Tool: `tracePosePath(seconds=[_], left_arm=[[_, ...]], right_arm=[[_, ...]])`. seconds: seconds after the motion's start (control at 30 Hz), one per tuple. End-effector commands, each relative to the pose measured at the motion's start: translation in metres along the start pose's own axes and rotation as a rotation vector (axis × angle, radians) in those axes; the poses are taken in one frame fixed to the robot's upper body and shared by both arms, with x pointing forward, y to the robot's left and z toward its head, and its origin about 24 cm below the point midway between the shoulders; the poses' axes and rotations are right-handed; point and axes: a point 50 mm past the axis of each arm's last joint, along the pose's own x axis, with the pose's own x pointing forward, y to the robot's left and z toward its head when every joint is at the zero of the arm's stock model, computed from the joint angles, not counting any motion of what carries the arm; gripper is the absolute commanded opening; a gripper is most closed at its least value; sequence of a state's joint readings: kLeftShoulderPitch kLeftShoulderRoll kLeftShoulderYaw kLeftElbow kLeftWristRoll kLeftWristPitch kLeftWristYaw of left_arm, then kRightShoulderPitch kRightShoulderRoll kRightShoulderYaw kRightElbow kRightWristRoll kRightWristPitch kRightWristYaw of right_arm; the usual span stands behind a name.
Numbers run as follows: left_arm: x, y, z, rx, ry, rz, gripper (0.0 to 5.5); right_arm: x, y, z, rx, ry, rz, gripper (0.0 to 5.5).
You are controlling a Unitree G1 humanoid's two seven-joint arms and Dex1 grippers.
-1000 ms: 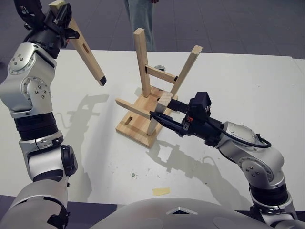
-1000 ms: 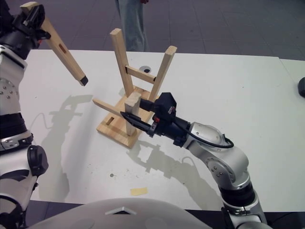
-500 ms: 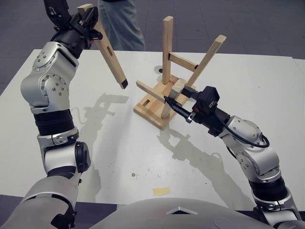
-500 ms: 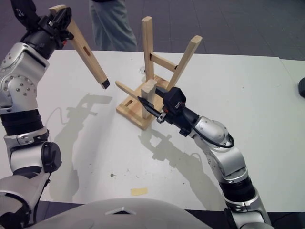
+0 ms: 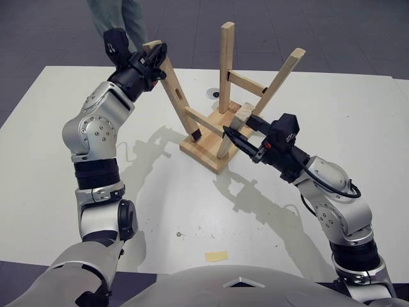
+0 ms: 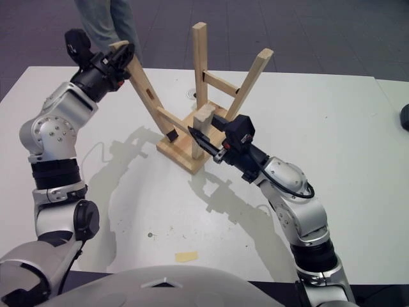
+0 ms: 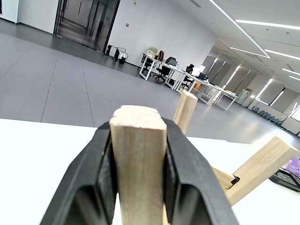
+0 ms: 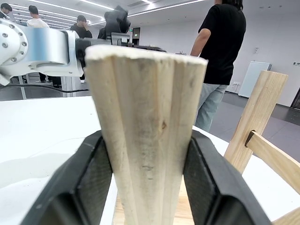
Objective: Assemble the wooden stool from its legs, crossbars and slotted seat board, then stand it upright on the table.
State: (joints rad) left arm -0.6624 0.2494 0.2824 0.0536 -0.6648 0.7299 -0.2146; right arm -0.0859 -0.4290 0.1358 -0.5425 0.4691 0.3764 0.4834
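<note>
Now the left claw (image 5: pixel 151 59) pinches the top end of a loose leg (image 5: pixel 176 94), pads pressed on both of its faces. The leg's long axis slants from the claw down and toward the robot's right. Its dark-tipped foot sits at the left corner of the seat board (image 5: pixel 199 152), which lies flat, underside up, mid-table (image 5: pixel 358 115). On the board stand two upright legs (image 5: pixel 225 70) joined by a rung. In front of them is the near leg (image 5: pixel 241 118), which the right claw (image 5: pixel 234 130) grips from the robot's right, its fingers squeezed on the wood.

From that near leg a jutting crossbar (image 5: pixel 203 121) points left, and its free end meets the slotted face of the loose leg. Whether it has entered the slot or only rests beside it cannot be told. The next move appears to turn on that pairing. The slot has to line up with the crossbar's end while the foot finds its place in the board, and the left arm is the one carrying the part. A slightly wrong tilt could jam the joint or push the stool sideways.

Half a second earlier the loose leg hung well apart to the left, its foot over bare table. It has since swung across to the board, while the right claw has kept its hold.
</note>
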Motion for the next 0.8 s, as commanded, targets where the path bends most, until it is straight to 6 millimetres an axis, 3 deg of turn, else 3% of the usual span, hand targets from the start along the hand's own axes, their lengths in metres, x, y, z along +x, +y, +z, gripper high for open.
tracePosePath(seconds=[0.03, 0.4, 0.67, 0.8], left_arm=[[-0.002, 0.002, -0.014, -0.017, 0.032, 0.023, 1.02], [0.003, 0.017, -0.01, 0.165, -0.015, 0.05, 1.02], [-0.015, 0.014, -0.049, 0.269, 0.101, -0.001, 1.02], [-0.032, 0.018, -0.055, 0.282, 0.144, 0.01, 1.04]], right_arm=[[-0.005, 0.0, -0.017, 0.07, 0.092, -0.006, 2.04], [-0.002, 0.005, -0.019, 0.075, 0.092, 0.009, 2.04], [-0.001, 0.006, -0.019, 0.074, 0.094, 0.016, 2.04], [-0.004, 0.01, -0.022, 0.08, 0.111, 0.025, 2.04]])
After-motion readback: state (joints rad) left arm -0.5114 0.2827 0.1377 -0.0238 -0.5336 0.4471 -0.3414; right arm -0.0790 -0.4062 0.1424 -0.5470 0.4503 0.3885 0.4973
